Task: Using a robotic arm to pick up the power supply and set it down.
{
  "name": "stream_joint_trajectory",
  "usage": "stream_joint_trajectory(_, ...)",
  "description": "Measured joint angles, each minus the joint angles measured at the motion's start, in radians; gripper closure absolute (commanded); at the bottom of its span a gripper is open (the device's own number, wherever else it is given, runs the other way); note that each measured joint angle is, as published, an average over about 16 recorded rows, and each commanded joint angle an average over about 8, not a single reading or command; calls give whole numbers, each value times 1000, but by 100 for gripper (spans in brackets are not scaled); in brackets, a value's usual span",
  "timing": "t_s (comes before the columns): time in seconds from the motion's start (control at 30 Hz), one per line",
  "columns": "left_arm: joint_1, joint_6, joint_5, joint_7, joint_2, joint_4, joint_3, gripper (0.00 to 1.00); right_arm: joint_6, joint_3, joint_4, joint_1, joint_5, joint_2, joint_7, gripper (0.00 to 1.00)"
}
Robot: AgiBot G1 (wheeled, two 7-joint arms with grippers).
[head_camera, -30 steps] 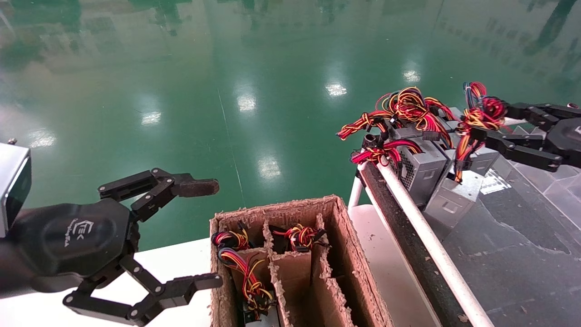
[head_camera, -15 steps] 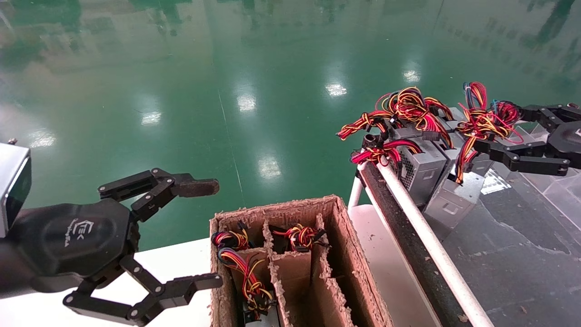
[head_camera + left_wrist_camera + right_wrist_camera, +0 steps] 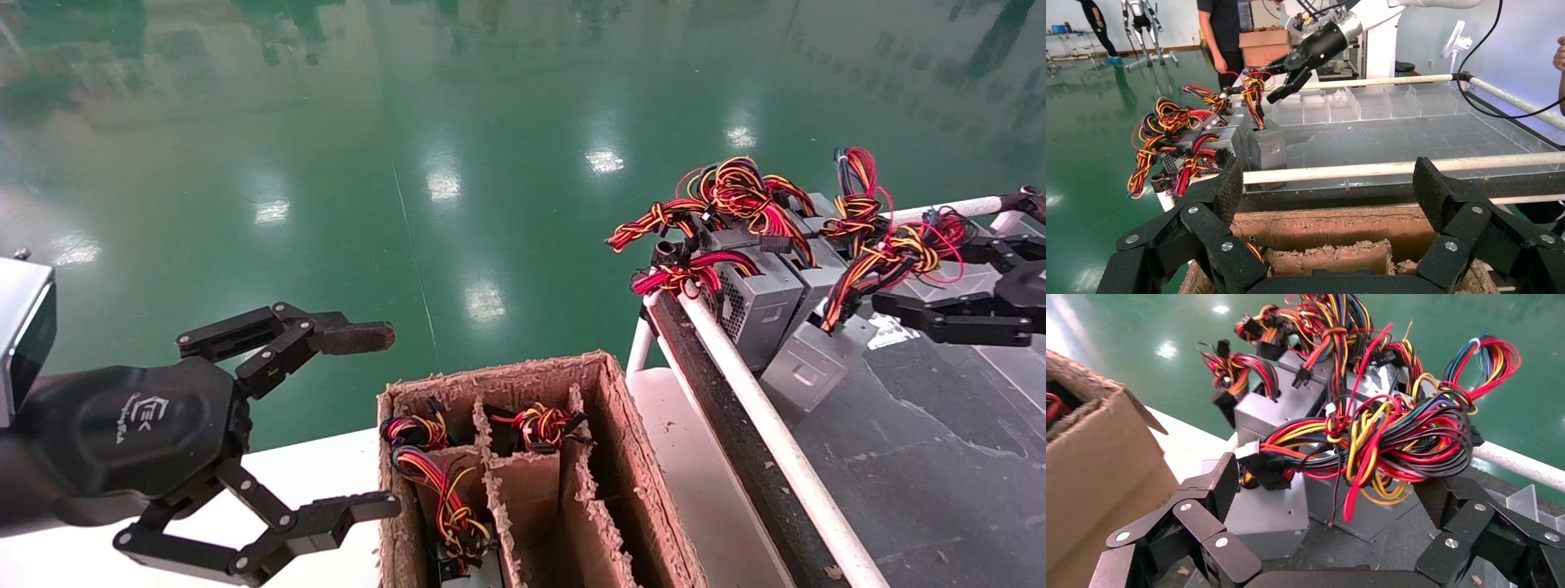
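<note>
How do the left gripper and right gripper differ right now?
The left gripper hangs beside the cardboard box, near the power supplies already in it; the right gripper is over at the power supplies on the rack, a wire bundle between its fingers. Both are black, with open jaws.

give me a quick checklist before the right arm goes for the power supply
1. Right gripper fingers open: ok.
2. Grip on the power supply: not ok, nothing is held yet.
3. Path to the metal body free: not ok, the wire bundle drapes across the gap between the fingers.
4. Neighbouring units clear of the grasp: cannot tell, they sit packed close together.
5. Free compartment in the cardboard box: ok, the right-hand slots show no wires.
6. Left gripper out of the way: ok, open, beside the box.
</note>
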Motion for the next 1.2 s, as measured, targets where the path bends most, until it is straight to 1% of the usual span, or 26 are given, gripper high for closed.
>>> stream_joint_trajectory(0.33,0,0,0,0,0,0,0,0,-62,23,-6,10,34,40,-2,0)
stream_joint_trajectory(0.6,0,0,0,0,0,0,0,0,-111,65,-8,-13,96,61,-22,0)
stream_joint_trajectory(0.9,0,0,0,0,0,0,0,0,-145,156,46,-96,241,83,-57,0)
stream_joint_trajectory(1.07,0,0,0,0,0,0,0,0,-150,198,110,-154,312,89,-55,0)
stream_joint_trajectory(1.2,0,0,0,0,0,0,0,0,-149,220,176,-198,349,91,-38,0)
